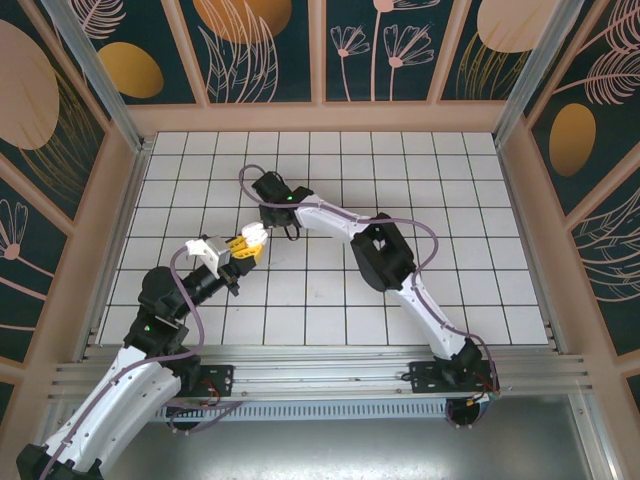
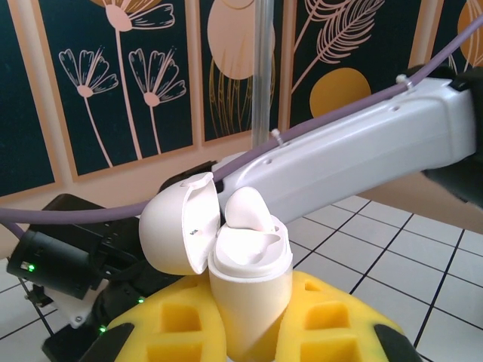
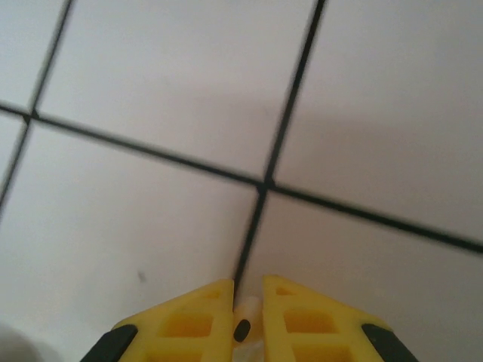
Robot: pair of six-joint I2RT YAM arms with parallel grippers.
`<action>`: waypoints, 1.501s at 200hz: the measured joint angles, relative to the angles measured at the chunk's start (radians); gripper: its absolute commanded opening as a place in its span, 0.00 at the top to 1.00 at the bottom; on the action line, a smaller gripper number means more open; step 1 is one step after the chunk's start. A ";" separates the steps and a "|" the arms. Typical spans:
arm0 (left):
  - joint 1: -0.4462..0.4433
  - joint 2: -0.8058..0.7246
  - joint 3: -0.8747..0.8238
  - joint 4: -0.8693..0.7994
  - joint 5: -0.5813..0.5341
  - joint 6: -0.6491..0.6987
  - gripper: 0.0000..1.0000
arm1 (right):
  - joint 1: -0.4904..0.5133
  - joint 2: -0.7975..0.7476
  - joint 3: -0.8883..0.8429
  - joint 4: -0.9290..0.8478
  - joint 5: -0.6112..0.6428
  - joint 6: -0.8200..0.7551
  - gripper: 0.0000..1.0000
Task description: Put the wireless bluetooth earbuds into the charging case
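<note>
The white tiled table (image 1: 400, 150) has both arms meeting at its left middle. The left gripper (image 1: 245, 248) is clamped on the white charging case (image 2: 249, 302), held upright with its lid (image 2: 177, 226) swung open to the left. One white earbud (image 2: 247, 210) already sits in it.

Just beyond the case, the right gripper (image 3: 247, 290) points down at the tiles. Its fingers are pinched almost together on a small white piece with a dark dot, apparently a second earbud (image 3: 245, 308).

The step looks like the pickup. The next move calls for lifting, then lining up over the free socket.
</note>
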 measured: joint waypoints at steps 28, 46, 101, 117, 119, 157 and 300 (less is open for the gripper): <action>0.000 0.003 -0.005 0.006 0.001 -0.005 1.00 | 0.005 -0.143 -0.227 0.002 0.045 -0.031 0.90; 0.000 0.020 -0.021 0.031 0.008 -0.019 1.00 | -0.007 -0.251 -0.391 0.003 0.071 -0.033 0.90; 0.000 0.195 -0.064 0.189 0.072 -0.080 1.00 | -0.080 -0.616 -0.756 0.020 0.165 -0.009 0.91; 0.000 0.278 -0.046 0.221 0.090 -0.095 1.00 | -0.077 -0.714 -0.779 0.028 0.197 -0.001 0.91; -0.001 0.290 -0.041 0.223 0.093 -0.098 1.00 | -0.076 -0.724 -0.780 0.029 0.201 -0.001 0.91; -0.049 0.477 0.069 0.266 0.085 -0.109 1.00 | -0.037 -0.908 -0.780 0.085 0.275 -0.010 0.91; -0.132 0.762 0.284 0.361 -0.053 -0.244 1.00 | 0.148 -1.184 -0.892 0.464 0.266 -0.212 0.93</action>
